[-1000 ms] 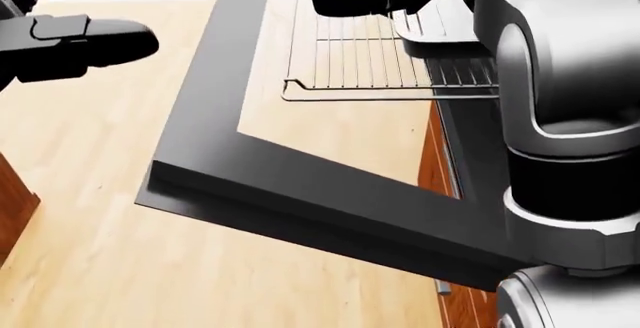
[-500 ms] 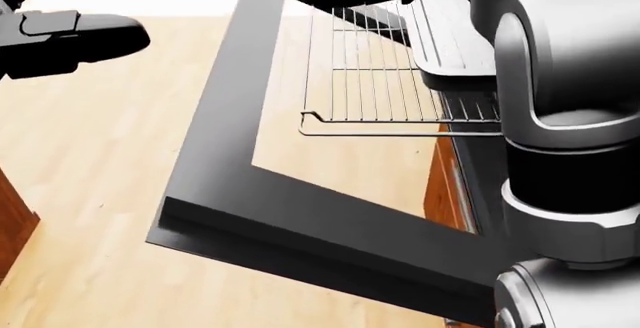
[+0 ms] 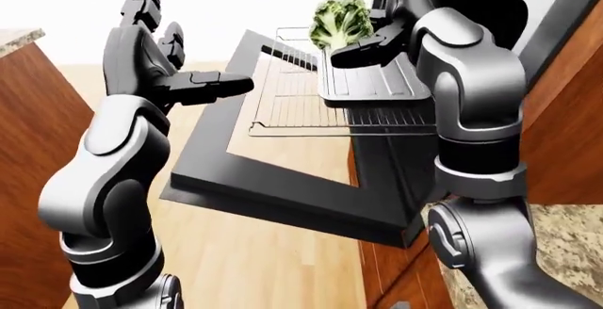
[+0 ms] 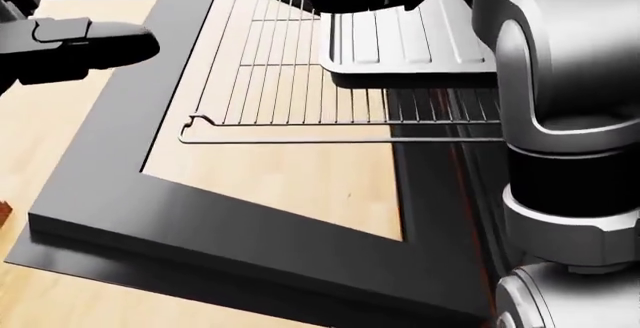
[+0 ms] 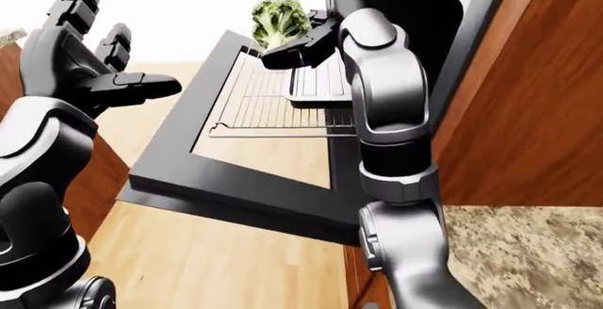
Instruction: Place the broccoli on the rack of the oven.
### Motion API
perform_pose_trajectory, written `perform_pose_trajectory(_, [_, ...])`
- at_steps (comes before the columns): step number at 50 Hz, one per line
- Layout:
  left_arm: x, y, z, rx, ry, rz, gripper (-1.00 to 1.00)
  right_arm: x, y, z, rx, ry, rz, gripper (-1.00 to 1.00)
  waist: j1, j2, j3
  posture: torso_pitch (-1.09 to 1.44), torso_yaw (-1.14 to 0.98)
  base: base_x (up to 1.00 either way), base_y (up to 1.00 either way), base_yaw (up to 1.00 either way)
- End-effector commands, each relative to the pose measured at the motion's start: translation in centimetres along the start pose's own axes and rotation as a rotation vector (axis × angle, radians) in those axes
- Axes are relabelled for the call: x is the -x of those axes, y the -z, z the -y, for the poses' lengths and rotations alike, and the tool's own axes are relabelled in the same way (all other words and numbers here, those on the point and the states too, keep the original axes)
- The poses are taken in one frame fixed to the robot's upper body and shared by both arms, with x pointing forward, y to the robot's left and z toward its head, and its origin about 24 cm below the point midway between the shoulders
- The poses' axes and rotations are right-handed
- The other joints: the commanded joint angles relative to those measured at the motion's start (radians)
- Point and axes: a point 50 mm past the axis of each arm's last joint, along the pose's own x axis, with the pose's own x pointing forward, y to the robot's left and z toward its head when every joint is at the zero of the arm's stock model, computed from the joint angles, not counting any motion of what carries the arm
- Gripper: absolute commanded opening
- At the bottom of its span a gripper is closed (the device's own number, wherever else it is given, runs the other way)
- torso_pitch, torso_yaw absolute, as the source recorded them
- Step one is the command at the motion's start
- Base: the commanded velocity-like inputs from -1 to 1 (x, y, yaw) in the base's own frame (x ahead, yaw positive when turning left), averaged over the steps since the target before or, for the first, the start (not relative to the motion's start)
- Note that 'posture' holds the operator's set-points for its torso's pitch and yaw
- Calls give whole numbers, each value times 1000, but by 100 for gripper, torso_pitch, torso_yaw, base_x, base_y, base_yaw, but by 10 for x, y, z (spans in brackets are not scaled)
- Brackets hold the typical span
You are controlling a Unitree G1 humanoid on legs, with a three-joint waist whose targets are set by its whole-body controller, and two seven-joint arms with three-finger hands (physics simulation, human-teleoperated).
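1. The broccoli (image 3: 340, 20) is held in the air above the grey tray (image 3: 370, 83), which rests on the pulled-out rack (image 4: 300, 95).
2. The right hand (image 3: 370, 19) grips it.
3. The left hand (image 3: 165, 62) hangs spread, fingers released, beside the oven door (image 3: 283, 182).

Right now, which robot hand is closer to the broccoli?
The right. The right robot hand is closed on the broccoli, holding it above the rack. The left robot hand is open, off to the view's left, touching nothing.
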Motion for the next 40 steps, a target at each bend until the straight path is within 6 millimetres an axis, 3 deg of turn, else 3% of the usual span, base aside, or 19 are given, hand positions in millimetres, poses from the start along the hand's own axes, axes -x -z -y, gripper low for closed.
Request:
perform_pose_trajectory(1, [1,-15,-1,0,-3,73,100,4,-21,2,13,14,85,-100,6,-9,-50,0,0,8,23,0])
perform_pose_trajectory(5, [1,-14,-1,0,-4,73,100,4,-23,3,14,17,89,-100,5,-26,-50,0,0,9,22,0])
perform_pose_trajectory(6, [1,-14,-1,0,-4,73,100,4,-24,3,13,19,94,-100,2,-21,-31,0,0,0,0,0])
perform_pose_trajectory(9, [1,-14,-1,0,-4,71,100,3,-24,3,10,21,94,-100,-7,0,-18,0,0,0,0,0])
perform_pose_trajectory(11, [0,-14,-1,1,-4,72,100,3,-25,4,12,25,92,-100,-15,26,-20,0,0,0,0,0])
perform_pose_trajectory(12, [0,-14,-1,0,-4,71,100,3,-25,5,11,27,91,-100,-15,52,-41,0,0,13,0,0])
perform_pose_trajectory(13, [0,-14,-1,0,-4,72,100,3,-25,5,12,27,90,-100,-19,91,-40,0,0,16,0,0])
perform_pose_trajectory(14, [0,-14,-1,0,-4,72,100,3,-25,5,13,27,89,-100,-16,41,-27,0,0,15,0,0])
perform_pose_trajectory(16, [0,-14,-1,0,-4,72,100,3,-24,5,12,26,87,-100,-14,73,-35,0,0,17,0,0])
perform_pose_trajectory(18, [0,-14,-1,0,-4,72,100,3,-24,4,12,25,86,-100,-11,78,-40,0,0,16,0,0])
perform_pose_trajectory(25, [1,-15,-1,0,-4,73,100,4,-23,4,12,22,84,-100,-8,38,-35,0,0,16,0,0])
perform_pose_trajectory(28, [1,-15,-1,0,-3,73,100,4,-24,4,13,22,85,-100,-3,-4,-41,0,0,16,0,0])
perform_pose_trajectory(30, [1,-15,-1,0,-3,72,100,4,-24,4,11,22,87,-100,0,-64,-58,0,0,16,0,0])
perform_pose_trajectory(31, [1,-15,-1,0,-4,73,100,4,-24,4,12,22,86,-100,-6,-16,-44,0,0,16,0,0])
perform_pose_trajectory(33, [1,-15,-1,0,-4,73,100,4,-25,4,9,24,91,-100,0,-31,-43,0,0,14,0,0])
perform_pose_trajectory(34, [1,-15,0,0,-3,73,100,4,-25,4,11,24,91,-100,0,-26,-50,0,0,7,0,0])
perform_pose_trajectory(36, [1,-15,-1,0,-3,74,100,4,-25,4,10,26,94,-100,2,-18,-34,0,0,0,0,0])
perform_pose_trajectory(38, [1,-15,-1,0,-5,74,100,3,-26,4,11,26,98,-100,-3,-3,-20,0,0,0,0,0])
perform_pose_trajectory(40, [1,-15,-2,0,-6,73,100,2,-27,5,15,29,98,-100,-10,31,-20,0,0,0,0,0])
